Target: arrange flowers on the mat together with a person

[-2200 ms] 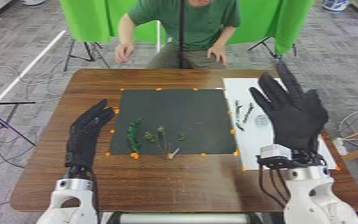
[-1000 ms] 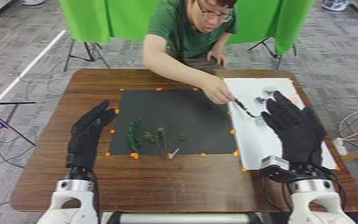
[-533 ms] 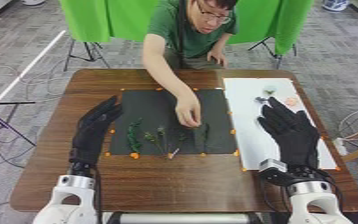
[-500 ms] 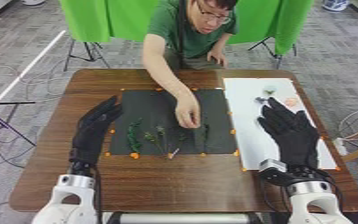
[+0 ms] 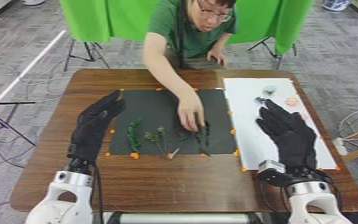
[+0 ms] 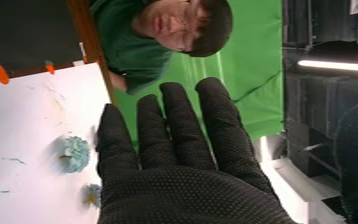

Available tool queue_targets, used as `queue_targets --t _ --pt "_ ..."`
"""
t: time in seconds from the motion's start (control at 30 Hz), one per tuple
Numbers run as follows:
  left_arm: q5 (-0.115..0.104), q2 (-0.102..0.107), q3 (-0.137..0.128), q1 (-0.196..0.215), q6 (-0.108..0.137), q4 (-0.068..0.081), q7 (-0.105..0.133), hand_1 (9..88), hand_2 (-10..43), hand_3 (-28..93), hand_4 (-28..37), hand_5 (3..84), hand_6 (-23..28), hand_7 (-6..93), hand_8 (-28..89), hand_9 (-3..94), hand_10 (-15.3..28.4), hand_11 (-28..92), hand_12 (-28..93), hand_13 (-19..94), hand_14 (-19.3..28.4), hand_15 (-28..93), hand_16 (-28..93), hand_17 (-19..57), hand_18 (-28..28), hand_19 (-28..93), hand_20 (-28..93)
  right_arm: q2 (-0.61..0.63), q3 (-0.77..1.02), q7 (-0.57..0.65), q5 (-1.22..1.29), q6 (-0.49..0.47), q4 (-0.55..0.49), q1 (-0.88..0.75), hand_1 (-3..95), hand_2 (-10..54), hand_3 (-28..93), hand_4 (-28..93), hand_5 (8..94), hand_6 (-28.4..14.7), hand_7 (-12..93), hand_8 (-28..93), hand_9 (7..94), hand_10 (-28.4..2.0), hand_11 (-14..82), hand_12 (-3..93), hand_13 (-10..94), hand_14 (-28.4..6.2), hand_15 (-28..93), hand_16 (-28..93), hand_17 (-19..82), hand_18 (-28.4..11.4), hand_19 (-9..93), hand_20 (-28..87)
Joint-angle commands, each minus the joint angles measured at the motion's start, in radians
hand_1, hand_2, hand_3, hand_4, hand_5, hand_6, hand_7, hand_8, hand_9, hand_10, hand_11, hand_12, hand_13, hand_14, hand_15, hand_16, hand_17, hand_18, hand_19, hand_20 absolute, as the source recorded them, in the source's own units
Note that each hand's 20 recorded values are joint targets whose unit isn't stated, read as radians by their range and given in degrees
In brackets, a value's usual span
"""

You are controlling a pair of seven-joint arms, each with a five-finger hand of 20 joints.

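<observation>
In the head view, my right hand (image 5: 288, 135) is over the white sheet (image 5: 254, 147), fingers straight. My left hand (image 5: 94, 127) stands at the dark mat's left edge, fingers straight. Stems with green leaves lie on the mat (image 5: 158, 107): a leafy one (image 5: 134, 136) at left, thin ones (image 5: 161, 140) mid-mat, and a dark stem (image 5: 207, 140) at right. A person's hand (image 5: 190, 115) is at that dark stem's upper end. In the right wrist view, my right hand (image 6: 189, 192) has straight fingers; a blue-green flower (image 6: 76, 154) lies on the white sheet.
A pale green flower (image 5: 270, 90) and a pink flower (image 5: 291, 101) lie on the white sheet's far part. Orange markers (image 5: 135, 155) line the mat's edges. The brown table (image 5: 175, 185) extends in front of the mat.
The person's hand brought a dark stem from the white sheet onto the mat's right part. My right hand has come lower and nearer; my left hand has shifted slightly toward the mat.
</observation>
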Motion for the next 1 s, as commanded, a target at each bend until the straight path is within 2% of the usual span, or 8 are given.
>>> queue_targets --t 0.03,0.43,0.53,0.63,0.7,0.77,0.87,1.0 --pt "0.002 -0.011 -0.005 0.014 0.004 0.007 -0.001 28.9 -8.4 63 -16.1 42.2 2.7 10.7 -5 41.1 12.3 14 14 31 16.5 10 5 -1.2 14.4 4 15 -0.009 0.002 -0.005 -0.052 -0.007 0.000 -0.009 8.2 0.0 75 -18 42.0 -3.2 8 -9 39.6 -15.8 3.9 10.6 25 -10.3 6 13 14 -12.5 3 24" --pt "-0.004 -0.012 -0.006 0.021 0.016 0.012 -0.004 29.1 -8.5 63 -16.2 42.3 2.7 10.6 -5 41.3 12.1 14 14 31 16.5 10 5 -1.0 14.1 4 15 0.027 -0.006 -0.008 -0.116 0.019 0.001 0.020 16.5 -9.3 75 -18 41.1 -1.2 12 -10 39.8 -15.1 4.0 12.1 26 -9.2 8 11 15 -12.0 4 25" --pt "0.002 -0.008 -0.006 0.021 0.022 0.012 -0.012 29.3 -8.4 63 -16.4 42.3 2.7 10.7 -5 41.3 12.2 14 14 31 16.5 10 5 -0.9 14.1 4 15 0.080 -0.014 -0.019 -0.255 0.079 0.010 0.082 22.2 -9.5 75 -20 40.2 -1.0 13 -10 39.8 -14.8 4.6 13.6 28 -9.7 9 12 18 -11.9 9 29" --pt "0.000 -0.008 -0.004 0.019 0.021 0.015 -0.013 29.8 -8.4 63 -16.5 42.4 2.8 10.7 -5 41.3 12.1 14 14 31 16.6 10 5 -0.9 14.1 4 15 0.147 -0.028 0.063 -0.443 0.158 0.002 0.158 27.2 -9.5 77 -24 40.7 -1.2 17 -11 41.9 -14.6 9.5 17.5 36 -10.9 12 15 22 -12.2 24 35" --pt "0.000 -0.006 -0.002 0.017 0.021 0.017 -0.012 29.8 -8.4 63 -16.4 42.4 2.8 10.8 -5 41.2 12.1 14 14 31 16.6 10 5 -0.9 14.0 4 16 0.178 0.000 0.212 -0.604 0.047 -0.022 0.214 33.0 -9.5 77 -26 41.7 -0.7 21 -13 43.0 -14.5 13.2 19.1 43 -10.8 14 18 23 -12.0 32 36" --pt "0.002 -0.005 -0.001 0.017 0.019 0.017 -0.015 29.9 -8.5 63 -16.3 42.4 2.8 10.8 -5 41.3 12.2 14 14 31 16.6 10 5 -0.8 14.0 4 16 0.221 -0.013 0.324 -0.738 0.024 -0.027 0.261 37.6 -9.5 78 -27 41.7 -0.6 22 -13 43.0 -14.4 14.4 19.7 46 -10.7 16 21 23 -12.1 38 36" --pt "0.001 -0.004 0.000 0.018 0.017 0.018 -0.014 30.0 -8.5 63 -16.2 42.4 2.7 10.9 -5 41.2 12.2 14 14 31 16.6 10 5 -0.8 14.0 4 16 0.255 -0.010 0.394 -0.853 -0.041 -0.027 0.304 42.3 -9.5 78 -28 43.4 -1.2 24 -13 43.0 -14.6 18.6 19.5 49 -10.9 26 20 25 -12.9 51 35" --pt "0.000 -0.003 -0.003 0.025 0.024 0.016 -0.015 30.0 -8.6 63 -16.1 42.3 2.7 10.9 -5 41.2 12.1 14 14 31 16.5 10 5 -0.8 14.1 5 16 0.292 -0.026 0.416 -1.053 -0.125 0.004 0.354 44.0 -9.5 76 -28 47.9 -1.1 24 -13 47.4 -14.8 20.3 19.7 55 -11.3 36 18 30 -13.8 60 36"
